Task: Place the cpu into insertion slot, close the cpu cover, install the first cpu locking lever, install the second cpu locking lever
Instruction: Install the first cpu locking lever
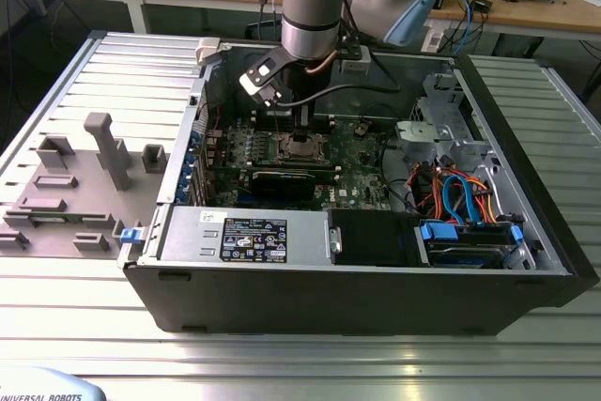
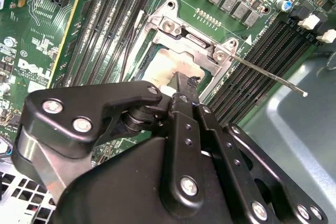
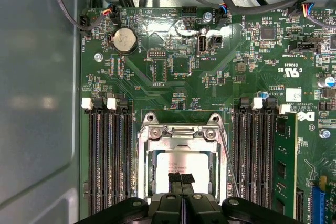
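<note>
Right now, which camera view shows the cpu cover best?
The first wrist view: the cpu cover faces the camera squarely, frame and window plain. The second wrist view shows it slanted, partly behind the hand. The exterior view shows it small, beneath the arm.

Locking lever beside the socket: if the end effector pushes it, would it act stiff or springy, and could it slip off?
The locking lever is a long, thin bare wire rod held only at one end near the cpu cover, so it would likely flex and spring back. Its smooth round metal probably slides off the end effector easily.
</note>
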Motion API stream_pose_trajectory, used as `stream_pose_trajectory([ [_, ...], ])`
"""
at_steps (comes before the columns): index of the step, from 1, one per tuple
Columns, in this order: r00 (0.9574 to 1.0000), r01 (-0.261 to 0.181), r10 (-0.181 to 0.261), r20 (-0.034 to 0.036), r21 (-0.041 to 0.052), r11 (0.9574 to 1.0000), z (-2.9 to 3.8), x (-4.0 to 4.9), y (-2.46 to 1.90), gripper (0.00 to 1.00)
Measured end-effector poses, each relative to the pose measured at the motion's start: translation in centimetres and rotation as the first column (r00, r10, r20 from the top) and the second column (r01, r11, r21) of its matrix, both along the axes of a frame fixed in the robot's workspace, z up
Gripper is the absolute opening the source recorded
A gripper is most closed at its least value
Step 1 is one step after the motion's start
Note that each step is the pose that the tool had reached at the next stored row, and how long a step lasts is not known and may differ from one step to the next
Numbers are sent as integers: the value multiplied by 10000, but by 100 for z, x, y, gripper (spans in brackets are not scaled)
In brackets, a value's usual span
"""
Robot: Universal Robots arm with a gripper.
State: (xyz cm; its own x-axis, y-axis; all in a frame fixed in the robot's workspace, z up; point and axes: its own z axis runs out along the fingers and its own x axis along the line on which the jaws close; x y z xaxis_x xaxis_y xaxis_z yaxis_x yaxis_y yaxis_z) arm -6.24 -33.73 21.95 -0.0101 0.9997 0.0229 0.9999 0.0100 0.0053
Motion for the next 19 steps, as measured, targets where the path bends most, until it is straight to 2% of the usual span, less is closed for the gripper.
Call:
stream_pose_trajectory([
  [6, 10000, 0, 0, 0, 0, 10000, 34, 0, 0, 11],
  [19, 10000, 0, 0, 0, -1, 10000, 60, 0, 0, 11],
])
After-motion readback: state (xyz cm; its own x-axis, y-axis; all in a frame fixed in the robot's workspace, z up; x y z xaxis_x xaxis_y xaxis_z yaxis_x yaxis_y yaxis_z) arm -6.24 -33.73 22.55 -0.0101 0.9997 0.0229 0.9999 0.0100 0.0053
